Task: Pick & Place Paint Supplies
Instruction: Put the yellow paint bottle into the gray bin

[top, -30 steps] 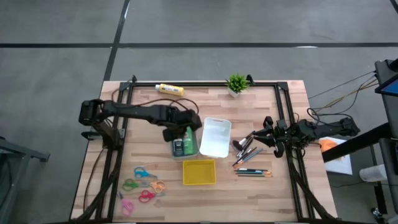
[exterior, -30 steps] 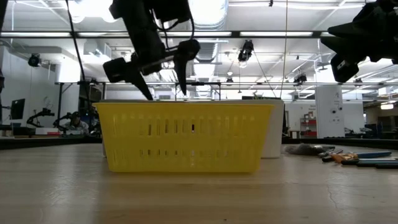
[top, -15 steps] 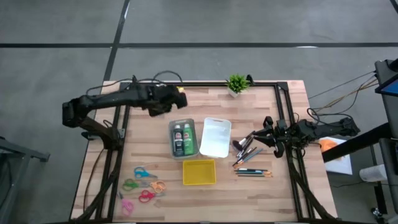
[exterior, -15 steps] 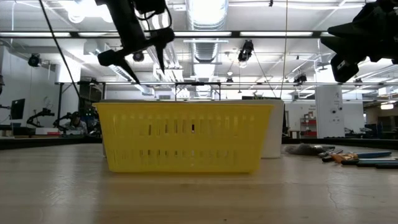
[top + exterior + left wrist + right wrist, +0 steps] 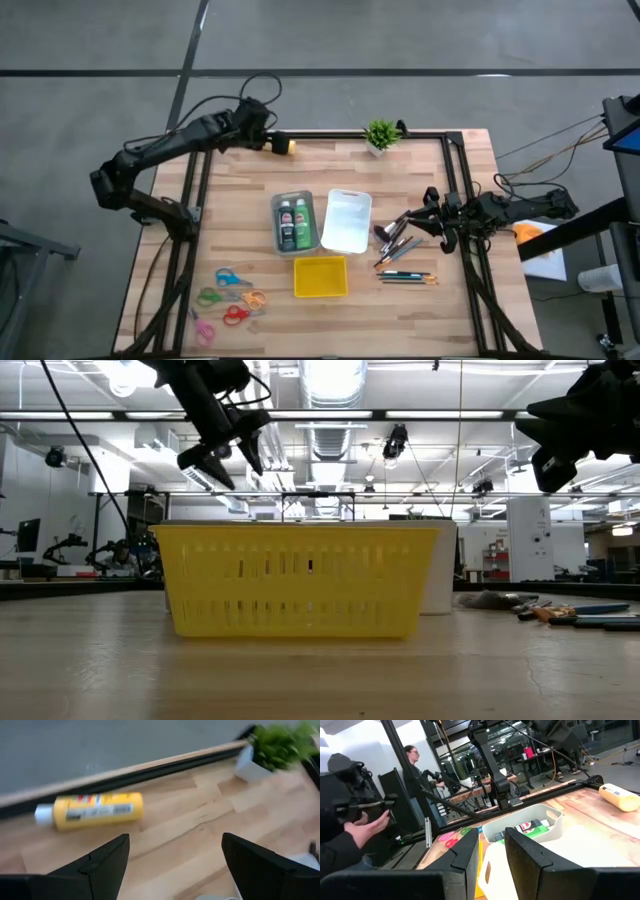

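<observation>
Yellow is the colour of the paint bottle (image 5: 277,146) that is not yet put away. It lies on its side at the far edge of the desk (image 5: 240,210), near the little plant (image 5: 380,133). The left claw (image 5: 262,137) hangs high above the desk with its two fingers spread wide and nothing between them, so I think it is about to pick the bottle up.

Two bottles, the green bottle (image 5: 303,222) and the dark bottle (image 5: 286,222), already lie side by side in the clear tray (image 5: 296,198). That part looks done.

More work is left. The brushes (image 5: 398,236) and the pencils (image 5: 407,277) lie loose on the desk. The white tub (image 5: 346,221) and the yellow basket (image 5: 320,277) look empty from above.

The right claw (image 5: 436,222) waits at the right side of the desk, close to the brushes. Its fingers stand a little apart and hold nothing.
</observation>
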`<state>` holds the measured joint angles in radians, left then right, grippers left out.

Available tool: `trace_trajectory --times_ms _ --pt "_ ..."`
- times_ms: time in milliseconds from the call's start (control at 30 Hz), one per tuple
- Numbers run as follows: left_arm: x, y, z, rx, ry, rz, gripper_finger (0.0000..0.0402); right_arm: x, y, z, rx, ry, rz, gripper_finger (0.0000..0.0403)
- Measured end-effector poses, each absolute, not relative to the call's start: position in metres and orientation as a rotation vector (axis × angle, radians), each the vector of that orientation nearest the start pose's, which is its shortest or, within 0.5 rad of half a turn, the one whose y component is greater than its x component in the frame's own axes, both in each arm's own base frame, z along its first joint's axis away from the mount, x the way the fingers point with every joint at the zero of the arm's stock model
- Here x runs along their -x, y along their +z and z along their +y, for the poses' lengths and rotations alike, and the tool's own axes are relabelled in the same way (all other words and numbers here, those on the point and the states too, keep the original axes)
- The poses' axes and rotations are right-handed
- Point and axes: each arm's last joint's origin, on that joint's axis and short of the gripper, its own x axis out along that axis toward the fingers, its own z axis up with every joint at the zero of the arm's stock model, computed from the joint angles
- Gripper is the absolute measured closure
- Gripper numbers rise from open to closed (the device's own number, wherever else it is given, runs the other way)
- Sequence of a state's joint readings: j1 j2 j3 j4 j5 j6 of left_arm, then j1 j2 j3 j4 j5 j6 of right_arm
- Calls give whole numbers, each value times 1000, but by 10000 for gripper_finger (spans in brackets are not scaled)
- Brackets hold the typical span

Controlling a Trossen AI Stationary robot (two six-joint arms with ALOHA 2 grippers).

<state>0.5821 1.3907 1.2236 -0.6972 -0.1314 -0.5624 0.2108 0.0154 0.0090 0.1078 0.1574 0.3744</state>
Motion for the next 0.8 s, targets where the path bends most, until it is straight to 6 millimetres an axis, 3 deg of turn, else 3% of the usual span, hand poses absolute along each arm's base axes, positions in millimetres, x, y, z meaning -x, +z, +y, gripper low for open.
trace_trajectory --times_ms 133,300,433,800 --pt "-232 308 167 746 919 653 81 -96 176 16 -393 72 -88 309" --pt "-222 298 174 1085 1125 568 81 -96 176 16 -393 71 -88 309" --pt "-216 286 178 1396 1288 383 81 -96 176 16 -393 71 -88 309" --pt "-203 237 198 1762 1397 -69 81 -96 176 16 -393 71 -88 309"
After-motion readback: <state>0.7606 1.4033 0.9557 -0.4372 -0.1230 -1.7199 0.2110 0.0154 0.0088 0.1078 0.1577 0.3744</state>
